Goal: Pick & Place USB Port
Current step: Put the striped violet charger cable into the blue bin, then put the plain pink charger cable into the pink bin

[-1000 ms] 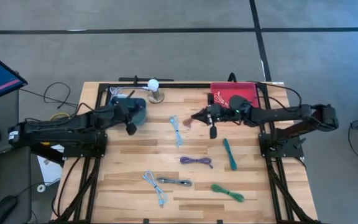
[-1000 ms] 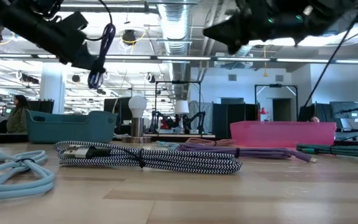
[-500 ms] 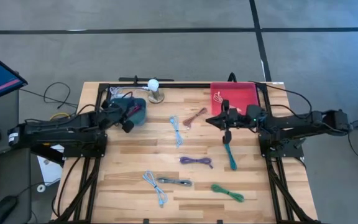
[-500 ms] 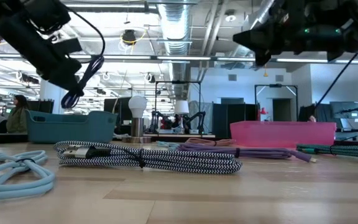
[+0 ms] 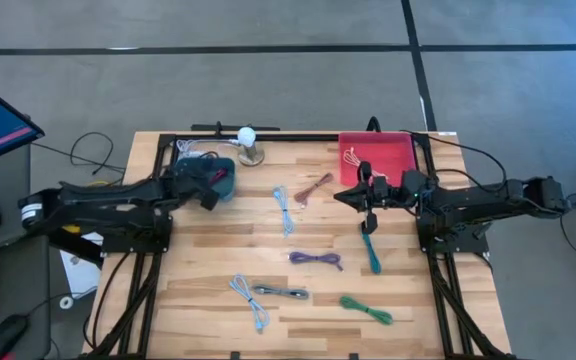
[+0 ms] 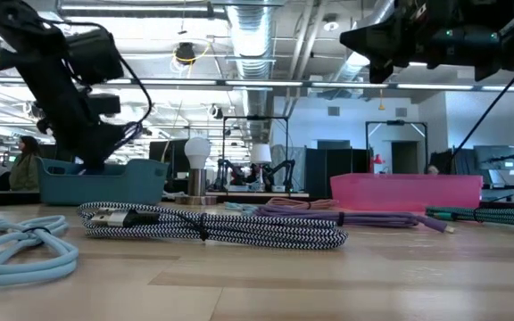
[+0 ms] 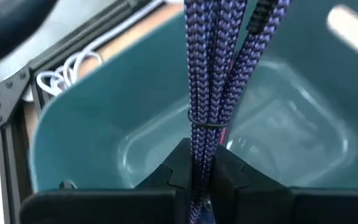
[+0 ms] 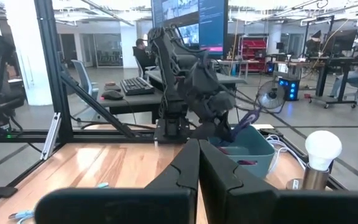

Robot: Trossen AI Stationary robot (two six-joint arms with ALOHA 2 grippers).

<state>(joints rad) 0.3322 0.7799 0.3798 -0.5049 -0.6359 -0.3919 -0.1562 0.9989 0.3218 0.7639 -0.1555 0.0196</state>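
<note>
Since a second ago, both arms have shifted: the left gripper [image 5: 208, 185] is swinging its cable [image 7: 211, 81] back over the teal bin [image 5: 220, 178], and the right gripper [image 5: 367, 200], now still, has pulled away from the table's middle toward the red tray [image 5: 398, 150] side. The left fingers are pinching the purple braided cable in a narrow grip, right at the thin band tying the coil, and the bundle is hanging over the bin's open mouth, not yet inside. The right fingers are looking pressed together with nothing between them, hovering above the table near the green cable [image 5: 369, 247].

Judging by how it is draping, the cable is light and limp; the braid is probably giving decent friction, so slipping seems unlikely. Holding at the band is keeping the loops together, while loose ends may be swinging and could be catching the bin's rim. More cables are lying on the wood: a striped cable [image 6: 212, 226] in front, a light-blue cable [image 6: 25, 250] and others farther back.
</note>
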